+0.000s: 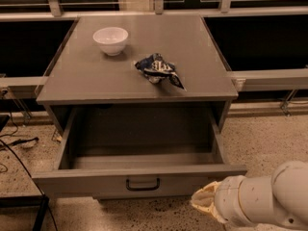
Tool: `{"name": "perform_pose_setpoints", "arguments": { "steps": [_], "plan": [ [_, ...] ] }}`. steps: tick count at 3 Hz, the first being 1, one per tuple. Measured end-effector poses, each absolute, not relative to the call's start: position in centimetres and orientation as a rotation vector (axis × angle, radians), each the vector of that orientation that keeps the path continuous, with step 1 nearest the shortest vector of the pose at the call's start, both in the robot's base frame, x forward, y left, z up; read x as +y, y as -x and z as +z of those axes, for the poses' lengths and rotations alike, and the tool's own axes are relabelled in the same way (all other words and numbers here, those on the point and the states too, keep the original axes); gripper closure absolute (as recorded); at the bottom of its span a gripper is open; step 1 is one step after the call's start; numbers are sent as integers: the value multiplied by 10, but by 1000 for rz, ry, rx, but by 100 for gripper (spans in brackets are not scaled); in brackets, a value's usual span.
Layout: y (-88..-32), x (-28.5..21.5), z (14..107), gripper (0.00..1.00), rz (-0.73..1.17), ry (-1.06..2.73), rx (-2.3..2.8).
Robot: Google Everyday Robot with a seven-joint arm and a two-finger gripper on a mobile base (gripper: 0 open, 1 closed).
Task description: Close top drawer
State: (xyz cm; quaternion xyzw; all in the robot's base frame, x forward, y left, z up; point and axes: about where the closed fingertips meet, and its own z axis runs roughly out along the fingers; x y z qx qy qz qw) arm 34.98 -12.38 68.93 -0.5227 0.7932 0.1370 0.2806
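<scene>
The top drawer (139, 180) of the grey cabinet stands pulled far out. Its flat front panel faces me with a small black loop handle (142, 184) at centre. Its deep grey interior (142, 134) holds nothing I can see. My gripper (204, 202) is at the lower right, just below and in front of the drawer front's right end, at the tip of the white arm (264, 198). It is cream-coloured and points left toward the drawer front.
On the cabinet top (86, 81) sit a white bowl (111, 40) at the back left and a crumpled blue chip bag (159, 70) near the middle. Black cables (14, 146) lie on the speckled floor at left. A railing runs behind the cabinet.
</scene>
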Motion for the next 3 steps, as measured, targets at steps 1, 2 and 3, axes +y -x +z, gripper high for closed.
{"name": "perform_pose_setpoints", "arguments": {
  "steps": [1, 2, 3],
  "plan": [
    [-355, -123, 676, 100, 353, 1406, 2136],
    [-367, -120, 662, 100, 332, 1406, 2135],
    [-382, -118, 651, 100, 309, 1401, 2125]
  ]
}}
